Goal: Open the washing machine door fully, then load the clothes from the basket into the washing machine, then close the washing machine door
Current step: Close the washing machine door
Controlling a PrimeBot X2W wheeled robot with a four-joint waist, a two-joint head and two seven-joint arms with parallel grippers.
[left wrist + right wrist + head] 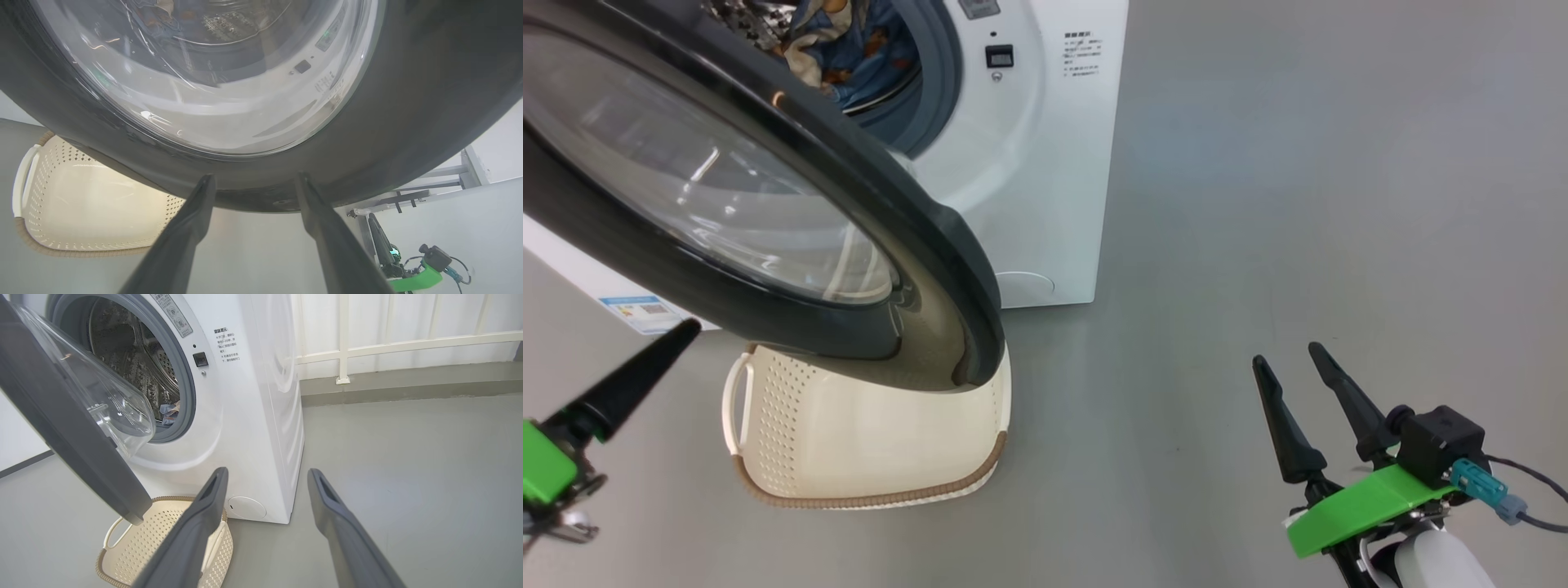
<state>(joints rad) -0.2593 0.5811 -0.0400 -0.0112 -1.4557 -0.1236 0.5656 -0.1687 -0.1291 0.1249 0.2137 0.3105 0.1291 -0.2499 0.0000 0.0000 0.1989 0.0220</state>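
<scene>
The washing machine door [907,220] stands swung out, its black rim and clear glass bowl hanging over the basket [866,482]. What shows of the cream basket's inside is bare. Blue printed clothes [849,49] lie in the steel drum of the white washing machine [1045,163], and they also show as clothes [169,412] low in the drum. My left gripper [254,179] is open, its tips just under the door's lower rim, nothing between them. Low at the right, my right gripper [1286,353] hangs open and empty over the floor, well away from the machine.
Grey floor [1298,204] stretches to the right of the machine. A white railing and wall [343,347] run behind it. A blue-and-white label sticker [645,312] sits on a white edge at the left, close to my left finger [629,384].
</scene>
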